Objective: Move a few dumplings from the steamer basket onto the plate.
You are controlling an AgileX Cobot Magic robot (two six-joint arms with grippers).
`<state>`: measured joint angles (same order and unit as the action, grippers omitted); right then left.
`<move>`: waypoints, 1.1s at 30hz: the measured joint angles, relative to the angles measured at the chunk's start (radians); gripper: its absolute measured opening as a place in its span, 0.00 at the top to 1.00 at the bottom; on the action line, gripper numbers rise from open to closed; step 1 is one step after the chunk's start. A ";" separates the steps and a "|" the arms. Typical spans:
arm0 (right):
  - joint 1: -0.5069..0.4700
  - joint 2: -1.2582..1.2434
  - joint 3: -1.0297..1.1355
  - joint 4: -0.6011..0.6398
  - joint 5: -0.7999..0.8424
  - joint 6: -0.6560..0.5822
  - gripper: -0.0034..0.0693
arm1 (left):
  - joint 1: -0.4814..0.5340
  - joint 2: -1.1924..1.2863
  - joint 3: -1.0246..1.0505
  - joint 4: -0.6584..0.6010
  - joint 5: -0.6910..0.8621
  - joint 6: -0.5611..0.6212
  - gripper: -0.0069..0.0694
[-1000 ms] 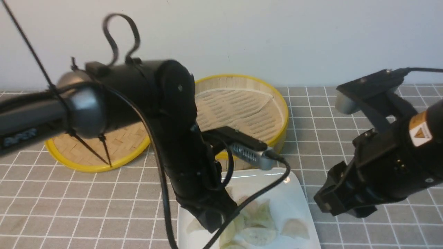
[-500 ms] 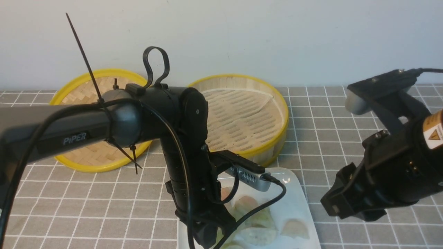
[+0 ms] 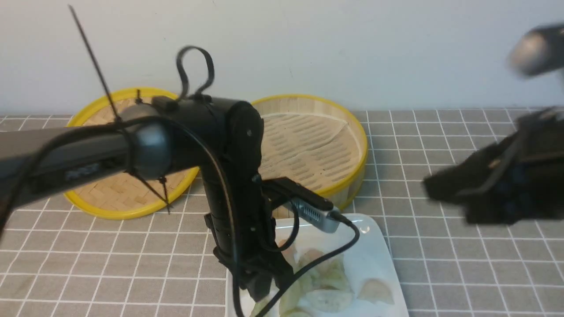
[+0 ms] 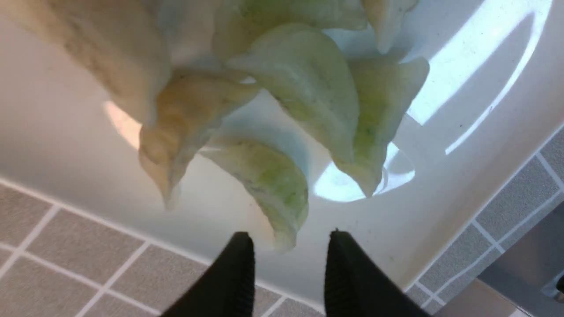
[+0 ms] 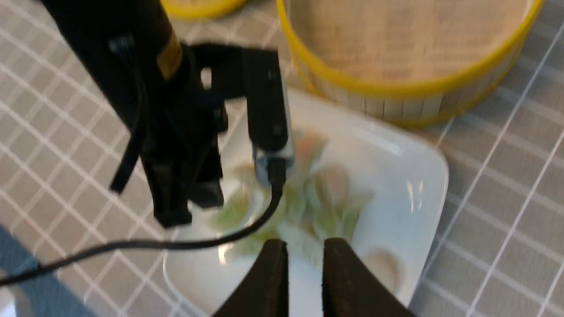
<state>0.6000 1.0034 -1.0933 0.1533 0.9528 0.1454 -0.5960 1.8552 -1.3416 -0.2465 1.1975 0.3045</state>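
Fingers [image 4: 238, 273] of the left gripper [image 4: 287, 235] stand moderately apart, gripping nothing, just above the near rim of the plate [image 4: 53, 132]. One pale green dumpling [image 4: 269, 180] lies curved on it, its long axis running toward them and its tip pointing into their gap, with others heaped beside it. Farther right, the right gripper [image 5: 305, 242] shows only a narrow, empty slit, and it has lifted higher than a moment ago.

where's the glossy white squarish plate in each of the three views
Front view: the glossy white squarish plate sits bottom centre, just in front of the round bamboo steamer basket.
Left wrist view: the plate fills most of the picture, seen close up.
Right wrist view: the plate lies centre to right, below the basket.
Shared landmark: the pile of pale half-moon dumplings on it.
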 joint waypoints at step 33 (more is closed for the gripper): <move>0.000 -0.826 0.503 -0.329 -0.615 0.180 0.97 | 0.000 -1.320 0.720 -0.007 -0.543 -0.243 0.92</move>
<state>0.6000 0.1773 -0.5905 -0.1761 0.3379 0.3252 -0.5960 0.5349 -0.6213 -0.2540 0.6549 0.0610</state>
